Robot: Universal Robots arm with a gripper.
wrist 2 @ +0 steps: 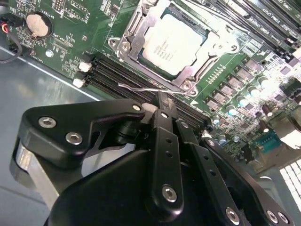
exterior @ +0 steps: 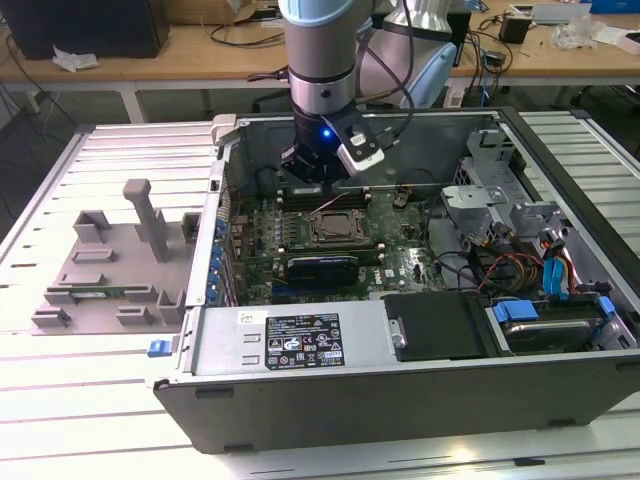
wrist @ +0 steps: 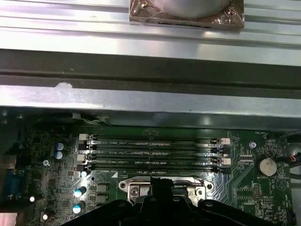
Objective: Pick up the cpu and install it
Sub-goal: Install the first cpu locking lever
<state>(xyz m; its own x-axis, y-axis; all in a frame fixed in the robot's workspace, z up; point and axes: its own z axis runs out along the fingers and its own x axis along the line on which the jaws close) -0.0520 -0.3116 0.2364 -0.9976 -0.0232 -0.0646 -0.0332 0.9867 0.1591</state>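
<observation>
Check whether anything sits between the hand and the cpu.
Nothing visible does. In the second wrist view the cpu lies in the socket, its silver top bare. The hand hangs beside it over the memory slots; a thin wire lever lies by the socket's edge, not across the chip.

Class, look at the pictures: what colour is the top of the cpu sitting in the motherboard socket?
Shiny silver-grey metal; the cpu shows best in the second wrist view.

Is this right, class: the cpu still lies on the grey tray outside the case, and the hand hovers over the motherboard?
Not quite. The cpu lies in the socket on the motherboard, as the second wrist view shows, not on the grey tray. The rest holds: the hand hovers over the motherboard in the exterior view.
</observation>
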